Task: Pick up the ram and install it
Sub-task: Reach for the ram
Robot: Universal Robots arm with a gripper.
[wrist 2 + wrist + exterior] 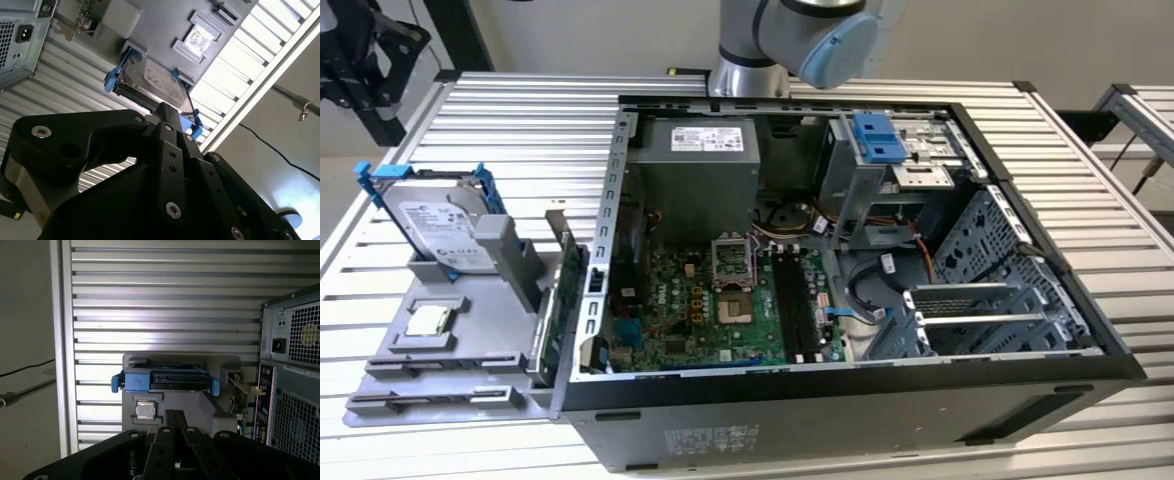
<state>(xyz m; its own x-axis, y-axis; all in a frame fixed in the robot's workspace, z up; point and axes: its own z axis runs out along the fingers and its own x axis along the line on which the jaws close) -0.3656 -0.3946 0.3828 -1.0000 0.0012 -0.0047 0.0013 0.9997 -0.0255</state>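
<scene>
My gripper (pixel 175 416) hangs high over the slatted table, its two dark fingers pressed together and shut on nothing. Its tip (pixel 167 111) points toward the grey parts holder (pixel 200 407). I cannot make out the ram in any view. The open computer case (pixel 854 410) lies on the table with its motherboard up. The long dark memory slots (pixel 797 300) run beside the processor socket (pixel 731 275). The arm's base (pixel 750 50) rises behind the case.
The grey parts holder (pixel 467 350) at the exterior view's left carries a hard drive in a blue caddy (pixel 440 225), a square chip (pixel 427 320) and an upright green card (pixel 564 300). A power supply (pixel 700 165) and a drive cage with a blue latch (pixel 878 138) fill the case's far end.
</scene>
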